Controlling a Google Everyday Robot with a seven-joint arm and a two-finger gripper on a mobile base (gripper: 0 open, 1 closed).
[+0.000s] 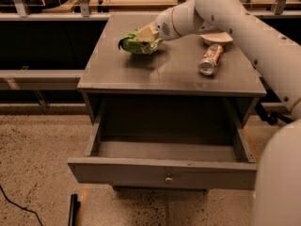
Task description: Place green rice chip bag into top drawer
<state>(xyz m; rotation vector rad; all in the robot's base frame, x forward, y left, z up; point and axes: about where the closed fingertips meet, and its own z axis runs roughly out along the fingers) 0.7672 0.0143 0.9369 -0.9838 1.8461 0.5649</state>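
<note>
The green rice chip bag is crumpled at the back left of the cabinet top. My gripper reaches in from the right, and its tan fingers are closed over the bag's top. The bag sits at or just above the surface, with a shadow under it. The top drawer is pulled open below the cabinet top. Its flat grey front panel with the small knob faces me, and the inside looks empty.
An orange-silver soda can lies on its side at the right of the cabinet top. A white bowl sits behind it. My arm spans the right side. Rails and shelving run behind the cabinet. A black cable lies on the floor.
</note>
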